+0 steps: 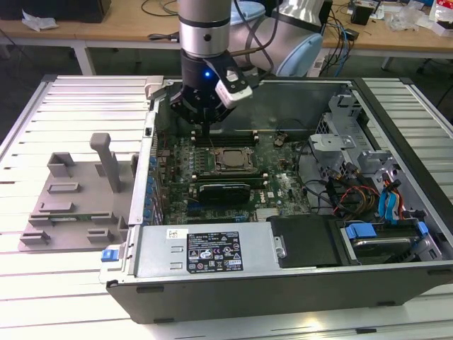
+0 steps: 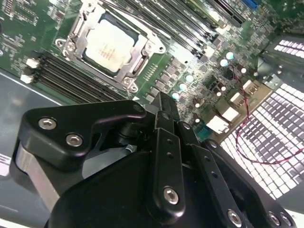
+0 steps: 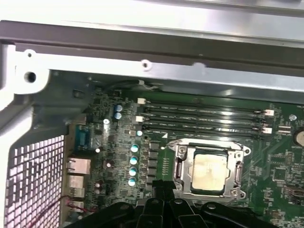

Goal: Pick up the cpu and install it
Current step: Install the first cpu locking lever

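The cpu (image 1: 230, 157) is a silver-topped square chip lying flat inside the dark socket frame (image 1: 212, 164) on the green motherboard of an open computer case. Both wrist views show it seated there, cpu (image 2: 110, 40) and cpu (image 3: 209, 171), with the metal socket frame (image 2: 145, 50) around it. My gripper (image 1: 204, 133) hangs over the board just behind the socket toward the exterior view's left, a little above it. Its fingers look shut together with nothing between them, gripper (image 2: 162, 102) and gripper (image 3: 161, 184).
A long black card (image 1: 223, 190) lies in front of the socket. Memory slots (image 3: 204, 116) run behind it. The case wall (image 1: 283, 95), a drive cage with cables (image 1: 368, 191) and the power supply (image 1: 205, 251) ring the board. A grey fixture (image 1: 78, 191) stands outside, at the exterior view's left.
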You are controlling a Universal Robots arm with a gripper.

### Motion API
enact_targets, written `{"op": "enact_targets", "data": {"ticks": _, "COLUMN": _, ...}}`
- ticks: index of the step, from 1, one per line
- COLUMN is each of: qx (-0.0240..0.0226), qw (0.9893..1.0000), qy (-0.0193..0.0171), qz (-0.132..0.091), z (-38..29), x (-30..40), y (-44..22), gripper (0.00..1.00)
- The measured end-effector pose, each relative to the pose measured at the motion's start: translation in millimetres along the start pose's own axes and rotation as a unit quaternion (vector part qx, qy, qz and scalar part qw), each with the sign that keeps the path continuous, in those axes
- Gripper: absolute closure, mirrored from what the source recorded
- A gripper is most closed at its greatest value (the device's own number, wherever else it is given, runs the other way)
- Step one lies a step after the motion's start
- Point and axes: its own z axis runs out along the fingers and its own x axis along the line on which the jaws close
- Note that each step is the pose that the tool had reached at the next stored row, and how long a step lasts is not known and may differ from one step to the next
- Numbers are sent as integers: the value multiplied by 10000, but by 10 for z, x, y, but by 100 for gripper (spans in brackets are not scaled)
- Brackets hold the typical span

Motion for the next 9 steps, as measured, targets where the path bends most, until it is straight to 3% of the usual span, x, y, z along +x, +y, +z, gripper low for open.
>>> {"op": "enact_targets", "data": {"ticks": 5, "qx": 1, "qw": 10000, "qy": 2, "qz": 0, "z": 13, "x": 113, "y": 26, "gripper": 89}}
{"op": "enact_targets", "data": {"ticks": 9, "qx": 1, "qw": 10000, "qy": 1, "qz": 0, "z": 24, "x": 134, "y": 60, "gripper": 89}}
